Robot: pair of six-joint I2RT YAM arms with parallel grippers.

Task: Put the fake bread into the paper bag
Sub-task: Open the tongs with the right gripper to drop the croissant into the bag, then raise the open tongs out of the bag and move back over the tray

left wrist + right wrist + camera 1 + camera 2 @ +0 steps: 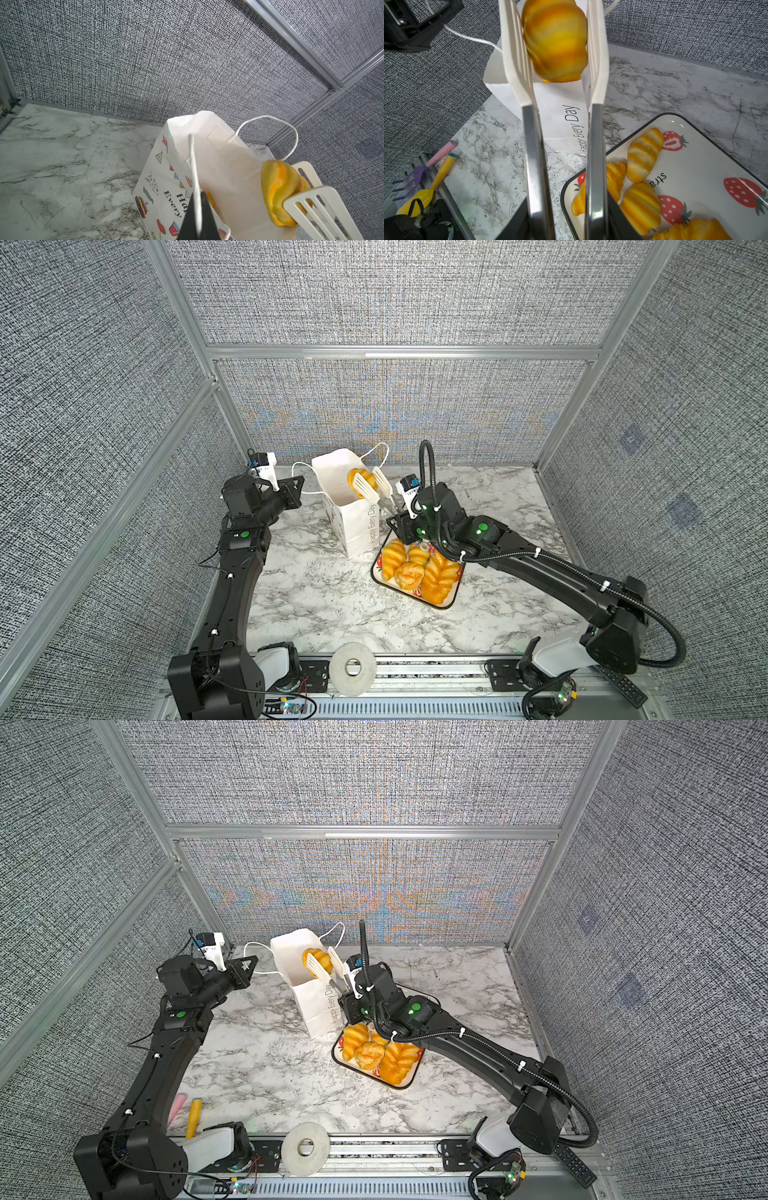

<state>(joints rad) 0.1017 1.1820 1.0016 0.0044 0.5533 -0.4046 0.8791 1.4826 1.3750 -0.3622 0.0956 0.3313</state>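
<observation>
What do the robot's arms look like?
Left arm and right arm: black, white at the base, green lights, white cable ties. A ribbed black hose loops over the right. Left end effector: black pointed fingers. Right end effector: steel tongs, white slotted tips.

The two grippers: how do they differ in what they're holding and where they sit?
The left gripper is shut directly on the paper bag's thin cord handle; the right gripper grips white tongs, which pinch a fake bread. The left gripper sits beside the bag, while the right gripper's tongs reach over the bag's open mouth from the tray side. Both are black, and both hold something.
</observation>
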